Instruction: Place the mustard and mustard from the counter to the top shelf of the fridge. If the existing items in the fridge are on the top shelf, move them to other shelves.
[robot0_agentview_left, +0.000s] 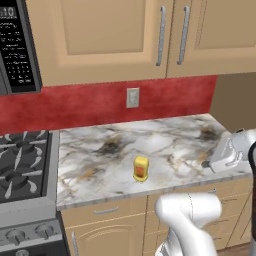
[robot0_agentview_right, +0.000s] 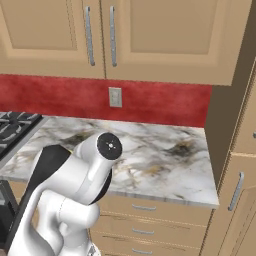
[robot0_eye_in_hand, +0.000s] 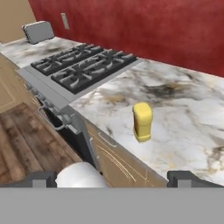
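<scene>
One mustard jar (robot0_agentview_left: 141, 168) stands upright near the front edge of the counter (robot0_agentview_left: 165, 140), and the fingers (robot0_eye_in_hand: 113, 178) are spread wide and empty — a careless approach could knock it off that edge.

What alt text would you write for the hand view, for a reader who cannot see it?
A small yellow mustard jar stands upright on the marbled white counter, ahead of the open gripper. A black stove lies beside it, under a red wall.
</scene>
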